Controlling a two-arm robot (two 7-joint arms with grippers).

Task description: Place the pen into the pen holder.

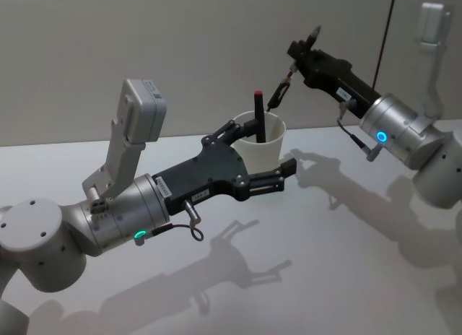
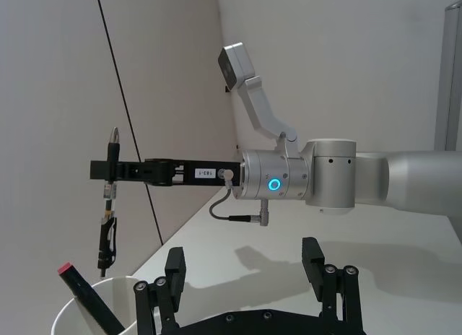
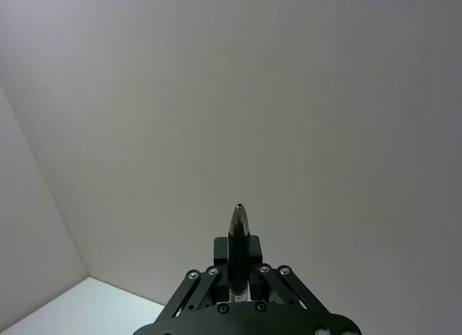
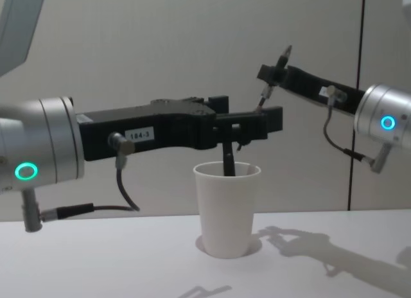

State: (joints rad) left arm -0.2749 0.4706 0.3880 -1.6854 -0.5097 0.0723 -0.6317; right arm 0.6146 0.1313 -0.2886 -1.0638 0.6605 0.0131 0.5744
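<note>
Clamped on a black pen, the right gripper holds it upright above and just behind the white paper cup. 1 red-capped marker leans inside. Left gripper spreads wide beside the cup on the table.

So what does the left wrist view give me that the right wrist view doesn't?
Left wrist view alone: the pen holder's rim, a red-capped pen already leaning inside it, the left gripper's spread fingers, and the right gripper seen side-on, with the pen hanging nearly upright, lower end above the cup.

Right wrist view alone: a look straight along the right gripper, its fingers closed on the barrel, the metal tip pointing away at bare wall.

Both: the right gripper shut on the pen, and a strip of the white table.
</note>
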